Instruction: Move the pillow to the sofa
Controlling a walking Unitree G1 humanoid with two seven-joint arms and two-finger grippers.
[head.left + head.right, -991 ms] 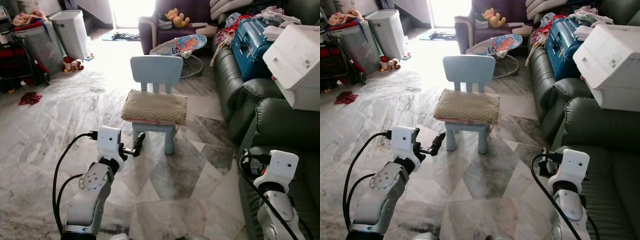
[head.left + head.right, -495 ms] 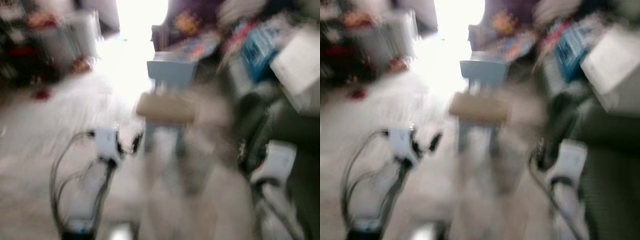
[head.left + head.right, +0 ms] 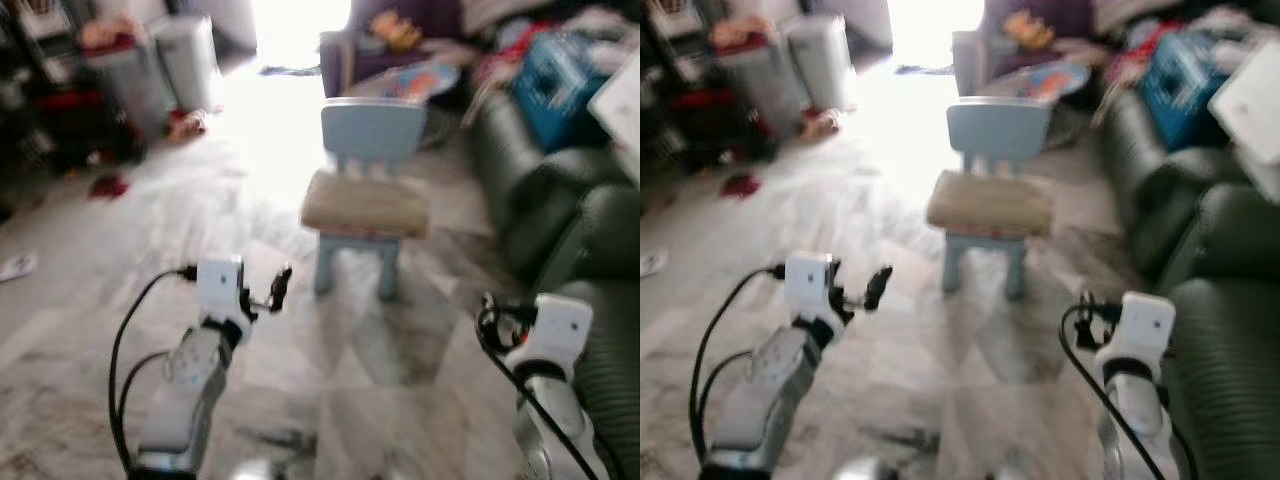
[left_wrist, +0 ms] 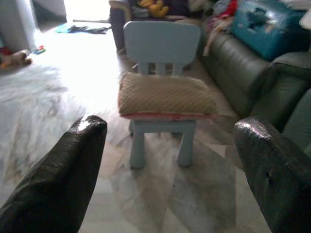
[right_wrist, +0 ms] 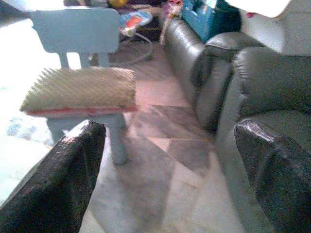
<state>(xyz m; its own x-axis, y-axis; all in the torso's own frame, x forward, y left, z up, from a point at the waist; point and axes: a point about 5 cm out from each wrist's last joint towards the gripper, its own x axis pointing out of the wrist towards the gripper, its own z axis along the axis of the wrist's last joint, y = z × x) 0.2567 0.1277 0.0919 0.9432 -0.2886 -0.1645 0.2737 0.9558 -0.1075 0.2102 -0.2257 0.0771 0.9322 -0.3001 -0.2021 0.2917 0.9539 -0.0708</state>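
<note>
Head views blurred. Pillow [image 4: 166, 94] on chair [image 4: 162, 41]; left tool [image 4: 170, 160], right tool [image 5: 170, 160] spread, empty.

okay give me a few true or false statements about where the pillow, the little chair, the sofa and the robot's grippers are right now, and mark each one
1. The pillow lies on the seat of the light blue chair. True.
2. The left gripper is shut on the pillow. False: it is open and short of the chair.
3. The dark green sofa stands on the robot's right. True.
4. The right gripper is shut. False: its fingers are spread wide, holding nothing.
5. The pillow lies on the floor. False: it rests on the chair.
</note>
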